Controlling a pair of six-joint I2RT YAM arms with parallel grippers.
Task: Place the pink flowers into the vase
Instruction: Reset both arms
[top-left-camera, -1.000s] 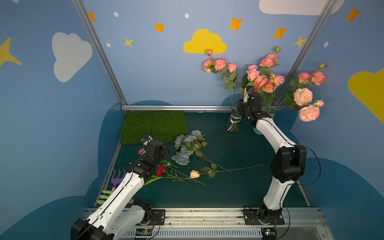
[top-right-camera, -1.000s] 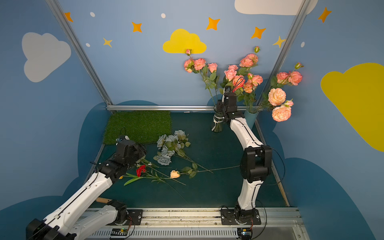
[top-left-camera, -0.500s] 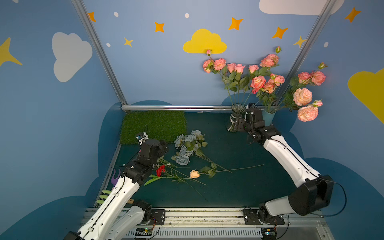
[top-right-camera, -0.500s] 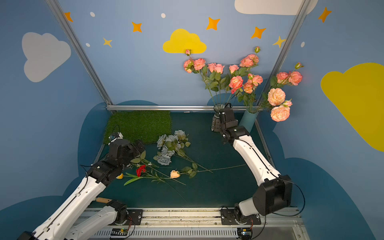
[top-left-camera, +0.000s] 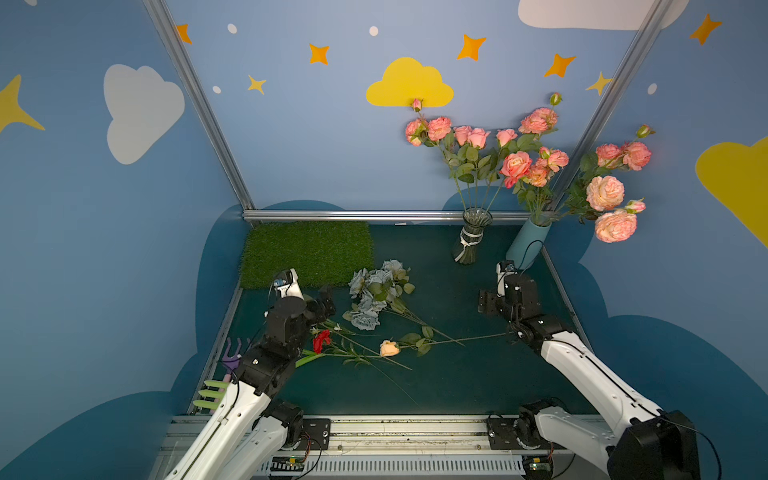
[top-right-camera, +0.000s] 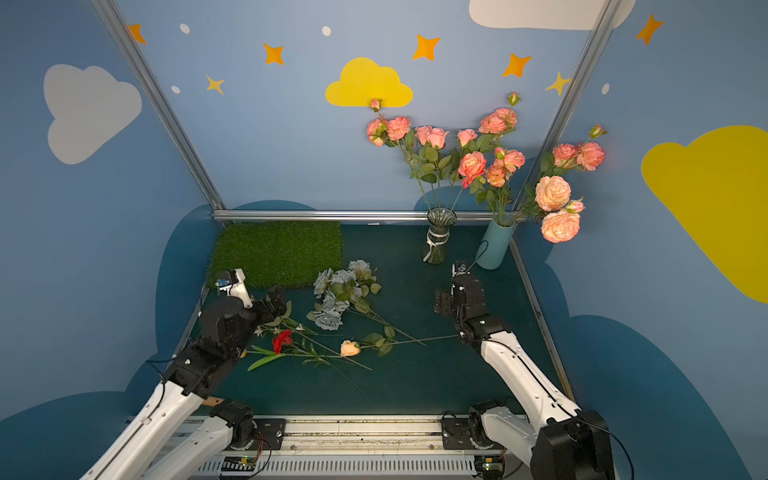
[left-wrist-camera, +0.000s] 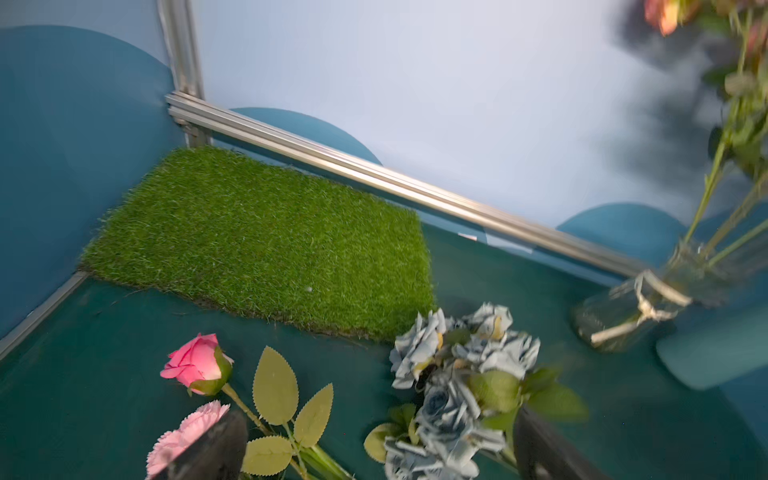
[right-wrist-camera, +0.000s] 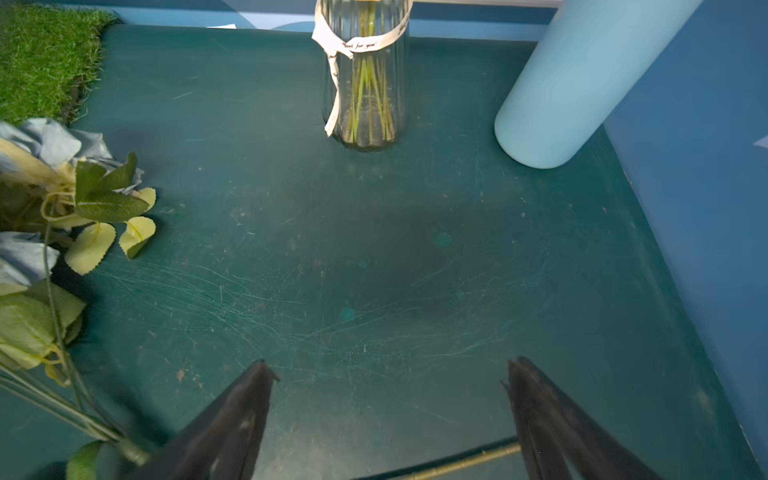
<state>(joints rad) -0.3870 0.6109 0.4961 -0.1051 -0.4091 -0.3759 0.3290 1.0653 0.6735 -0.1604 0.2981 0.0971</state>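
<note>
Several pink flowers (top-left-camera: 465, 139) (top-right-camera: 428, 137) stand in the glass vase (top-left-camera: 471, 241) (top-right-camera: 438, 241) (right-wrist-camera: 365, 83) at the back right, stems inside. My right gripper (top-left-camera: 487, 301) (right-wrist-camera: 388, 374) hangs open and empty over the mat, in front of the vase and well apart from it. A thin stem (right-wrist-camera: 457, 461) lies on the mat under its fingers. My left gripper (top-left-camera: 323, 300) (left-wrist-camera: 374, 440) is open above loose flowers at the left. A pink rose (left-wrist-camera: 193, 365) and a pale pink carnation (left-wrist-camera: 183, 436) lie by one finger (left-wrist-camera: 208, 449).
A light blue vase (top-left-camera: 525, 249) (right-wrist-camera: 573, 83) with more pink roses stands in the back right corner. On the mat lie a grey-blue bunch (top-left-camera: 374, 291) (left-wrist-camera: 457, 374), a red flower (top-left-camera: 321, 340) and a peach rose (top-left-camera: 389, 348). A grass patch (top-left-camera: 307, 253) is back left.
My right gripper has let go of the pink flowers, which now stand in the glass vase, and has dropped back toward the front. My left gripper has opened and shifted slightly.
</note>
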